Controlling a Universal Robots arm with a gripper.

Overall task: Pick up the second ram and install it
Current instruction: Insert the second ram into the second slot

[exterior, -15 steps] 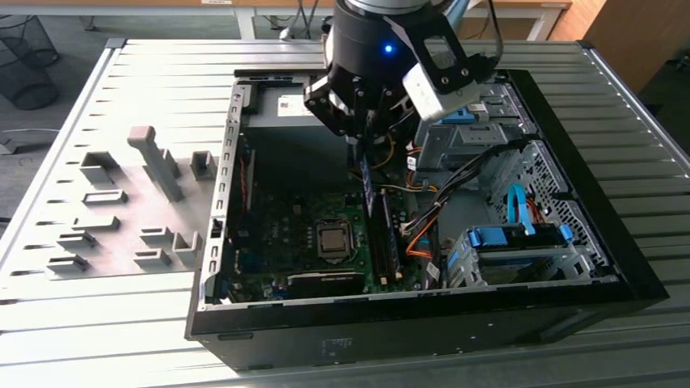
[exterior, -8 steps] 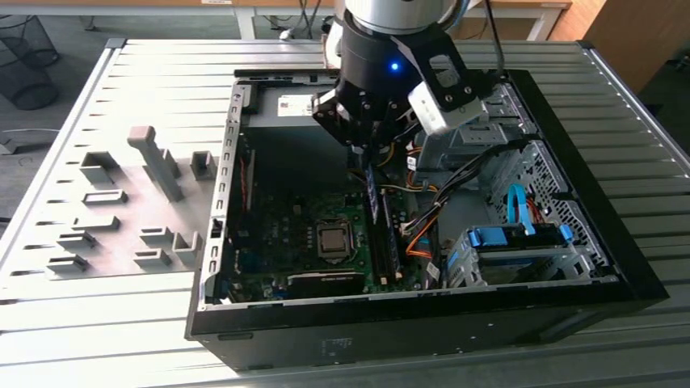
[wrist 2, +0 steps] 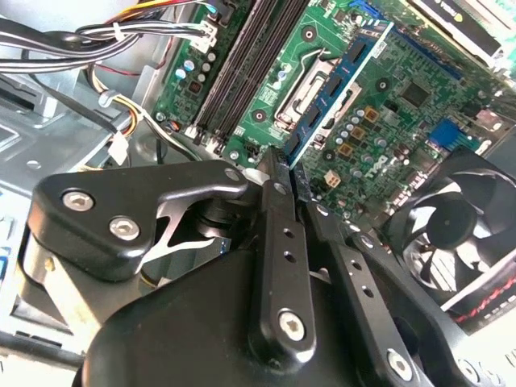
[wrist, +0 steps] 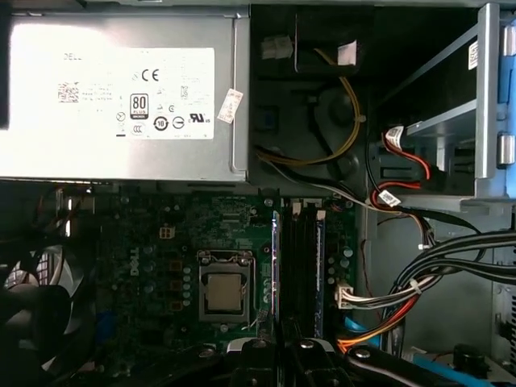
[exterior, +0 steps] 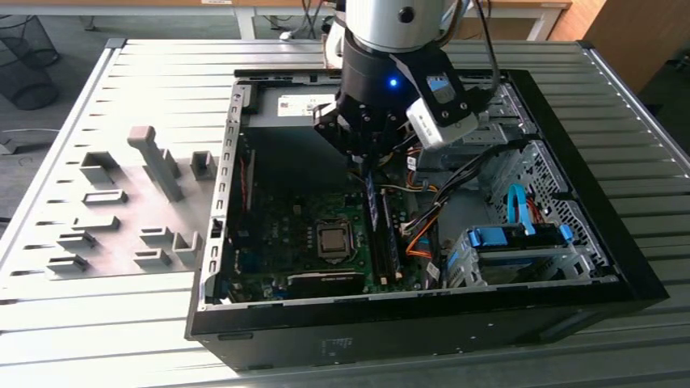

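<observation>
My gripper (exterior: 364,164) reaches down into the open computer case (exterior: 603,267) and is shut on the second ram (wrist 2: 339,85), a thin blue board with black chips. In the second wrist view the stick runs out from the closed fingertips (wrist 2: 276,173) over the green motherboard (wrist 2: 387,137), across the processor socket (wrist 2: 310,76), to the right of the black memory slots (wrist 2: 242,64). The first wrist view shows the ram (wrist: 276,266) edge-on, just beside the slots (wrist: 298,266). In the exterior view the ram (exterior: 373,212) hangs below the gripper, lengthwise along the slots. Whether it touches a slot I cannot tell.
A silver power supply (wrist: 121,97) fills the case's end beyond the board. Cable bundles (wrist: 419,278) and a drive cage with blue clips (exterior: 518,238) lie beside the slots. A fan (wrist 2: 463,214) sits at the board's other side. Grey holder blocks (exterior: 140,202) stand on the slatted table at the exterior view's left.
</observation>
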